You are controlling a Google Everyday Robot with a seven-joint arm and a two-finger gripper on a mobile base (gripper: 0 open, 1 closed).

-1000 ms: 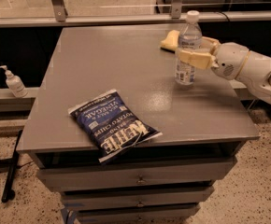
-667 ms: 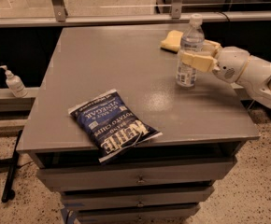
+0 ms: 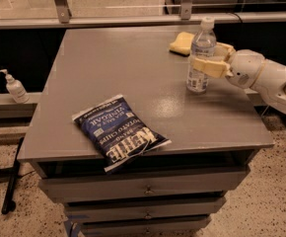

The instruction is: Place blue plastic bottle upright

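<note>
While blue plastic bottle (image 3: 198, 81) stood upright on worktop (image 3: 123, 68), gripper (image 3: 206, 56) opened around its midsection; I judged it light, thin-walled, crushable, best held gently mid-body.

The table (image 3: 113, 68) is bare across its left and middle, so there is wide room to come in from the front or the left. The chip bag (image 3: 119, 131) lies flat at the front edge, overhanging it. It is a low obstacle. At the right rear the bottle (image 3: 197, 80) stands upright with the gripper (image 3: 207, 57) opening about its middle. The arm (image 3: 266, 78) fills the right side. A sponge (image 3: 181, 42) lies just behind the bottle to the left, perhaps touching it. A rail (image 3: 133, 19) closes off the back edge.
</note>
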